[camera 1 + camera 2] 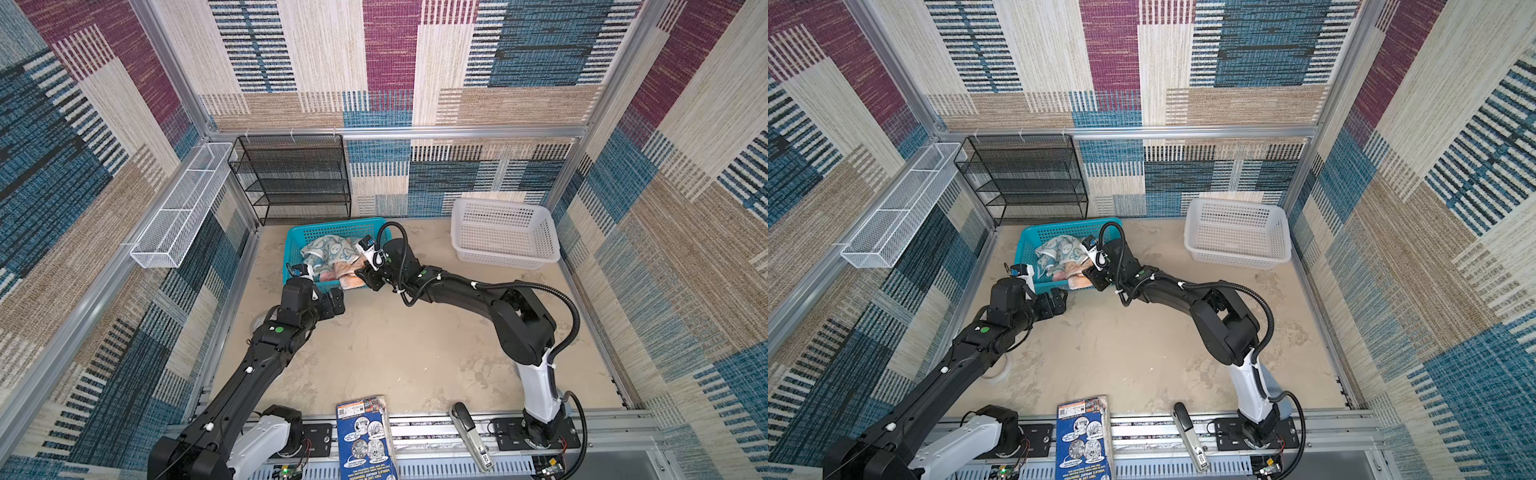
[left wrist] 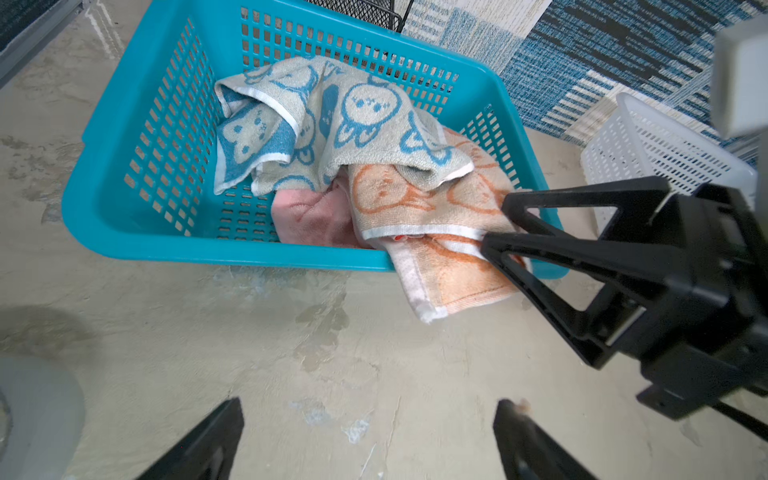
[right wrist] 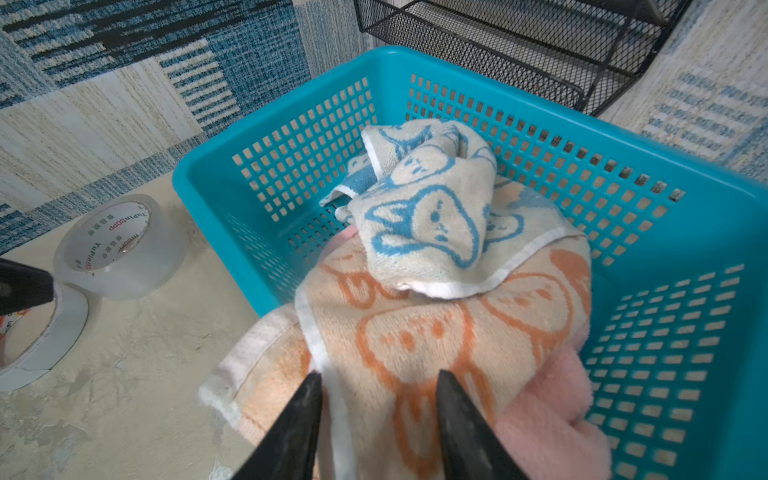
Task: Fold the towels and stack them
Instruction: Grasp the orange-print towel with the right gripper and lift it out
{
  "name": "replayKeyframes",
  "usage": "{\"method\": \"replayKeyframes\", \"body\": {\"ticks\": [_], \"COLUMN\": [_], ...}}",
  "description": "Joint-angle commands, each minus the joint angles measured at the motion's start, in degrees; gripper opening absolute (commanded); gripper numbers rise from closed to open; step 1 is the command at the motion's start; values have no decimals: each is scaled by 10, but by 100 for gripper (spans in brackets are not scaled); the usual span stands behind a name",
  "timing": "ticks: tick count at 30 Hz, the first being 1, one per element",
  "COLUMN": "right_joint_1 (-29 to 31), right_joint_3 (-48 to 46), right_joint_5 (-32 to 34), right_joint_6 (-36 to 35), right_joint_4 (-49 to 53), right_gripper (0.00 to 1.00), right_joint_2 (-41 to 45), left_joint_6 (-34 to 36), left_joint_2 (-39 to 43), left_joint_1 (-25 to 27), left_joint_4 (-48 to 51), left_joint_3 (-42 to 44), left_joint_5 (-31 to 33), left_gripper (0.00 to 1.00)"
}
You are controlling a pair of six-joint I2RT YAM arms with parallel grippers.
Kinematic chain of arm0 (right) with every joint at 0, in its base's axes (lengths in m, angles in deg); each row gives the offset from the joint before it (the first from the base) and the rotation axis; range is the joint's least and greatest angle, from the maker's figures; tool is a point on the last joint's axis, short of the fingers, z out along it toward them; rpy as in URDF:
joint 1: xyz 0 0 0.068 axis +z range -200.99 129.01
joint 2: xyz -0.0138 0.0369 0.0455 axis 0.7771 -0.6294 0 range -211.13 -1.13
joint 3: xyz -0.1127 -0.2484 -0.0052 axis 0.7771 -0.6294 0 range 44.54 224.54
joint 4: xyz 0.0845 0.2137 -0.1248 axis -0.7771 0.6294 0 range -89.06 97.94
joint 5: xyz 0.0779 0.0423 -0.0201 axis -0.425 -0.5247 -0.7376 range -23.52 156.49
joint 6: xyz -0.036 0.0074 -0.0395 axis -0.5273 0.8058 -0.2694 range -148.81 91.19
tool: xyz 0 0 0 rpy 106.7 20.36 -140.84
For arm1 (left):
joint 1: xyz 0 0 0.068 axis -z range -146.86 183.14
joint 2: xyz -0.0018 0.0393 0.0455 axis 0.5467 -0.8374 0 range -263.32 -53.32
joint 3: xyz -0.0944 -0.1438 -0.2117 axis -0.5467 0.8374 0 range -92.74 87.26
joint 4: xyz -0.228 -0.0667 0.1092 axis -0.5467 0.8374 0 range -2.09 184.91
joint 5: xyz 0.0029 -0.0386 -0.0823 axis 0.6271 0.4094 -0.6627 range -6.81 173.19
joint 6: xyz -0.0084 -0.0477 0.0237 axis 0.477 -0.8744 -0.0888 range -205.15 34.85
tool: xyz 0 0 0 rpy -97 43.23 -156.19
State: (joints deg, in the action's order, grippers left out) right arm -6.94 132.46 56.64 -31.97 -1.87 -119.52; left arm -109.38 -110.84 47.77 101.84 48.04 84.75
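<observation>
In a top view: blue basket (image 1: 332, 224) sitting near the back left corner of the table (image 1: 415, 340), orange towel (image 1: 351, 280) spilling over its near rim. Left wrist view: left gripper (image 2: 369, 405) hanging wide open, empty. Right wrist view: right gripper (image 3: 378, 376) pinching a fold of the orange towel, blue towel (image 3: 432, 216) lying on top. Slow pull looking wisest, letting it slide off.

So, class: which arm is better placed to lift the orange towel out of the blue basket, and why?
Right. The right pincer brackets the orange towel where it drapes over the basket rim, though a firm grip is unclear. The left pincer hangs open above bare table, touching no cloth.
</observation>
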Motion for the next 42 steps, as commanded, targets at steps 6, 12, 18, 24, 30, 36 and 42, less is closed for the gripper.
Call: {"method": "replayKeyframes", "body": {"ticks": [6, 12, 18, 24, 30, 36, 42], "right_joint_1": [6, 6, 6, 5, 3, -12, -38], "right_joint_3": [35, 105, 222, 363, 475, 428, 197], "right_joint_5": [1, 8, 37, 59, 103, 152, 176], "right_joint_6": [-6, -13, -34, -49, -63, -61, -42], "right_joint_4": [11, 21, 62, 121, 183, 194, 94], "right_gripper": [0, 0, 0, 0, 0, 0, 0], "right_joint_2": [-16, -8, -8, -24, -38, 22, 177], "left_joint_6": [18, 15, 21, 27, 29, 41, 46], "left_joint_2": [4, 1, 6, 6, 5, -1, -14], "left_joint_1": [0, -1, -2, -3, -4, -4, -3], "left_joint_4": [-7, -4, -5, 0, 2, 6, 8], "left_joint_3": [9, 8, 1, -8, -16, -33, -55], "left_joint_5": [8, 16, 13, 12, 6, -16, -48], "left_gripper": [99, 99, 99, 99, 99, 97, 94]}}
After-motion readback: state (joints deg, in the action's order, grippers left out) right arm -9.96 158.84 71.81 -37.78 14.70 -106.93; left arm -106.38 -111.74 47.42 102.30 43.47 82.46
